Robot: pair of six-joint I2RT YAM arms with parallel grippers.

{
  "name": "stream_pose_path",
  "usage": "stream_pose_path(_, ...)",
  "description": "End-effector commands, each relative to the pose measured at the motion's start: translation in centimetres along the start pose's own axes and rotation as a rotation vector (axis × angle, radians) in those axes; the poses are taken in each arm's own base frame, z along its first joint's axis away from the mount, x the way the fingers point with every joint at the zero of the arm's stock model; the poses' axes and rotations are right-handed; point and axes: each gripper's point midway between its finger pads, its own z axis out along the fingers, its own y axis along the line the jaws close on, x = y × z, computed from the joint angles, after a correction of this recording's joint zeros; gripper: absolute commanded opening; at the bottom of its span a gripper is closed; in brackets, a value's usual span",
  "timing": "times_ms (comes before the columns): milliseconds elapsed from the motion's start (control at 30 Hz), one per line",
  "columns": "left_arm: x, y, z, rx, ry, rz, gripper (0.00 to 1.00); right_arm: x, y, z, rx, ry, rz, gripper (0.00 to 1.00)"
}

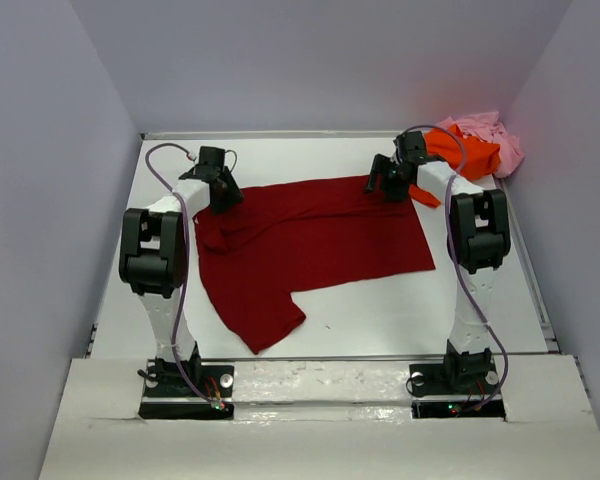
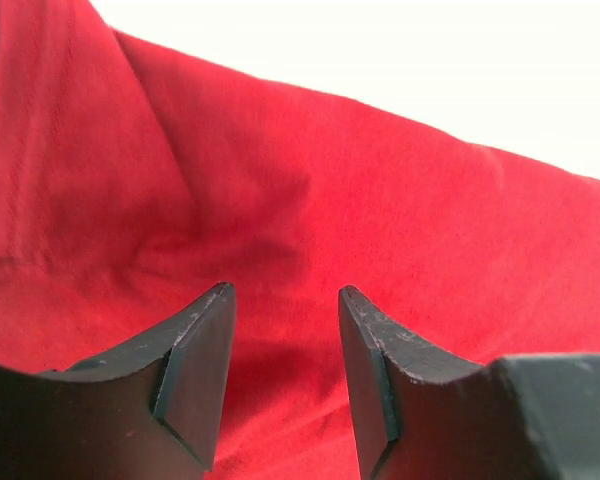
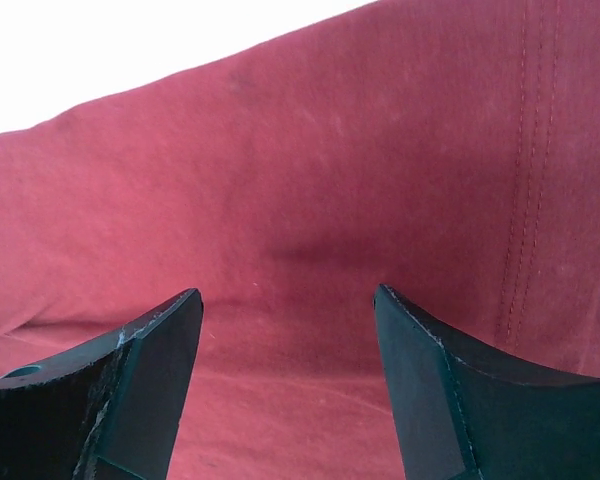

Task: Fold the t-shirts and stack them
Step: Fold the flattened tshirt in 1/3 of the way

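Note:
A dark red t-shirt lies spread on the white table, one sleeve pointing to the near edge. My left gripper hovers over its far left corner, jaws open, red cloth below and between the fingers. My right gripper is over the far right corner, jaws open, the cloth beneath with a stitched hem at the right. A bright orange t-shirt and a pale pink t-shirt lie crumpled in the far right corner.
The white table is walled by grey panels at left, back and right. Its near edge runs between the two arm bases. A small speck lies on the table near the shirt's front hem.

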Motion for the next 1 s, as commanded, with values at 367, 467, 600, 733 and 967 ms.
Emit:
stream_pose_path(367, -4.4, 1.1, 0.3, -0.109, -0.058, 0.073, 0.53, 1.6, 0.1, 0.3, -0.022, 0.020, 0.013, 0.74)
stream_pose_path(467, -4.1, 1.4, 0.8, -0.125, -0.050, 0.077, 0.53, 1.7, 0.2, 0.4, -0.025, 0.025, 0.022, 0.74)
stream_pose_path(600, -3.0, 1.8, 1.2, -0.126, -0.021, 0.075, 0.53, 1.7, 0.3, 0.4, -0.029, 0.022, 0.024, 0.74)
stream_pose_path(733, -2.4, 2.5, 0.8, -0.149, -0.025, 0.090, 0.53, 1.5, 0.2, 0.8, -0.026, 0.022, 0.024, 0.74)
stream_pose_path(967, -3.1, 3.7, 0.8, -0.234, -0.043, 0.129, 0.53, 2.3, 0.1, 1.0, -0.031, 0.044, 0.042, 0.73)
